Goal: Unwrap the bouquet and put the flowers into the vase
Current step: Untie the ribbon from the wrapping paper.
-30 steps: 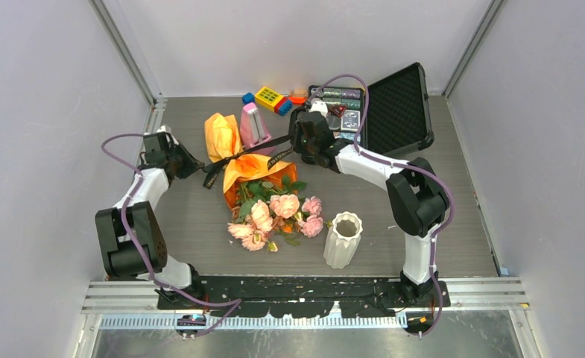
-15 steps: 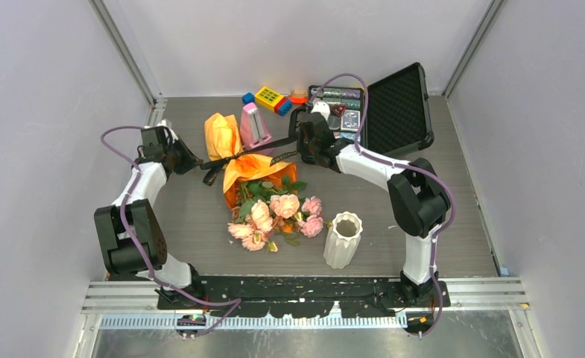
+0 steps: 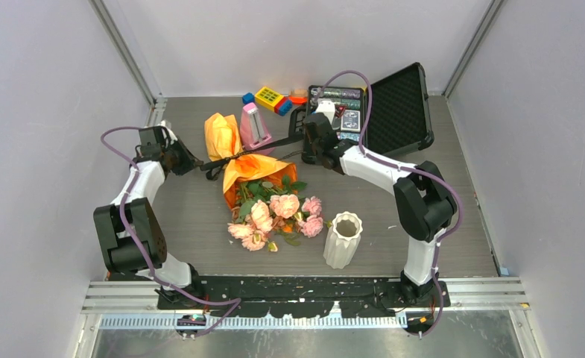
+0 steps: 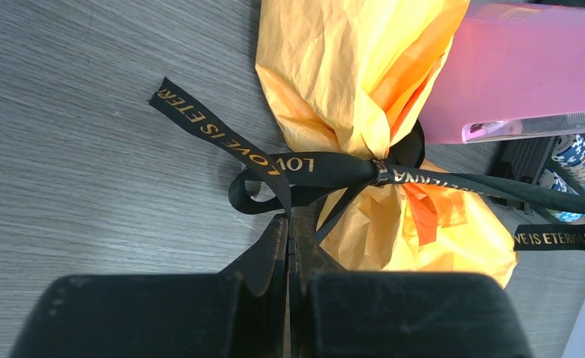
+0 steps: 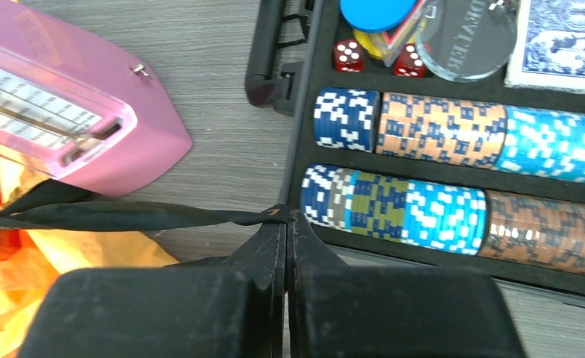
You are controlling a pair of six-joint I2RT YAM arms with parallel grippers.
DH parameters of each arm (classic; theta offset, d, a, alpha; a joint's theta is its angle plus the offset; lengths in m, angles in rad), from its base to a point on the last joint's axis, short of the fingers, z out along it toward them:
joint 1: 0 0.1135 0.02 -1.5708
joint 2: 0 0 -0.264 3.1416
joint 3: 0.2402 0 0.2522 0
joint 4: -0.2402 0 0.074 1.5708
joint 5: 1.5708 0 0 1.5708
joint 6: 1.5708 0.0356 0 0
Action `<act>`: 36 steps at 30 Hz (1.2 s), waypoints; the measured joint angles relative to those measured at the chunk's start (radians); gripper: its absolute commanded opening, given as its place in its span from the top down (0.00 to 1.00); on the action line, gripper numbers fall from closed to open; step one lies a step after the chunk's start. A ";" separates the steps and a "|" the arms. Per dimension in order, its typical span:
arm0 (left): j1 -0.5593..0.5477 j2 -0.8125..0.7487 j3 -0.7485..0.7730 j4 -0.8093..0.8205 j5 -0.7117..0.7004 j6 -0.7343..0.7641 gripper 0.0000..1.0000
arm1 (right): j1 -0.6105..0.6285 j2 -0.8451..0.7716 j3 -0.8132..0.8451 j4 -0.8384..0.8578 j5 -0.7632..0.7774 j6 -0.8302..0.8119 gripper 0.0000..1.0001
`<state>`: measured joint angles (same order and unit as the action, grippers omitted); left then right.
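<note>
left end effector [image 4: 288, 218] clamped on 1 tail of black ribbon [image 4: 326, 170], right end effector [image 5: 289, 216] clamped on the other tail, ribbon taut across wrapped bouquet [image 3: 253, 170] lying mid tabletop [image 3: 192, 216], roses [image 3: 278, 212] toward near edge, white ribbed vase [image 3: 343, 240] upright near the blooms' right, pink metronome [image 3: 253, 123] behind the wrap

Both arms same build: white tube links, chunky black joint housings. left arm [image 3: 144, 186] at 8 o'clock in the top view, right arm [image 3: 371, 165] at 4. Lilac cable [image 3: 349, 72] runs along each, down to the black perforated base rail [image 3: 296, 289] at 6. left gripper [image 4: 288, 218], right gripper [image 5: 288, 212]: matte black, wedge fingers, blocky body.
</note>
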<state>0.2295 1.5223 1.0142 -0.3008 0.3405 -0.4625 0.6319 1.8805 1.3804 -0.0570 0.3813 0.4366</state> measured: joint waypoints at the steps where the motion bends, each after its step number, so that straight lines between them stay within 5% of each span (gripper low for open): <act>1: 0.000 0.000 0.001 -0.003 0.001 0.000 1.00 | 0.000 -0.003 -0.008 0.001 0.009 -0.005 1.00; 36: 0.084 0.008 0.013 -0.027 0.034 0.003 1.00 | -0.002 -0.029 -0.057 0.033 0.162 -0.063 1.00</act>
<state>0.3130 1.5299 1.0267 -0.3279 0.3744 -0.4595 0.6304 1.8519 1.3235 -0.0238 0.5434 0.3733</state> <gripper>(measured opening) 0.009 0.022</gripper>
